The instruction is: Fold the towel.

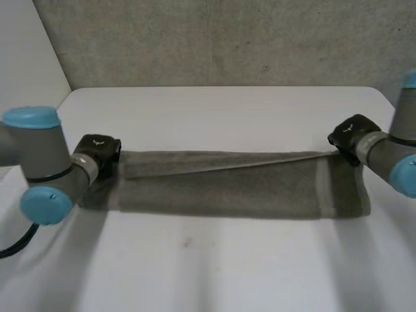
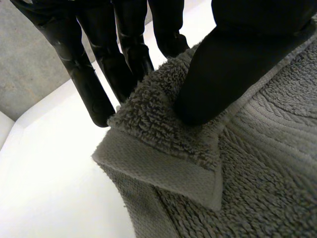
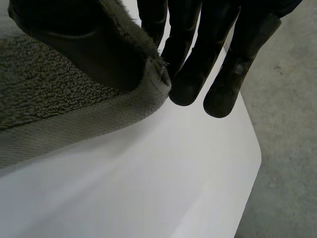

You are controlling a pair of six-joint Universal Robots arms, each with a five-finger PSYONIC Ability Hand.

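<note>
A grey towel point(image 1: 227, 185) lies stretched as a long band across the middle of the white table point(image 1: 214, 117), its far edge lifted and partly folded over. My left hand point(image 1: 97, 153) is at the towel's far left corner. In the left wrist view the thumb point(image 2: 233, 69) pinches that corner point(image 2: 158, 129) against the fingers point(image 2: 89, 84). My right hand point(image 1: 351, 136) is at the far right corner. In the right wrist view the towel's corner point(image 3: 89, 99) is pinched between thumb point(image 3: 84, 44) and fingers point(image 3: 193, 69).
A grey concrete wall point(image 1: 227, 39) rises behind the table. The table's right edge point(image 3: 250, 163) drops to a concrete floor point(image 3: 287, 148). Bare table lies in front of the towel point(image 1: 214, 266) and behind it.
</note>
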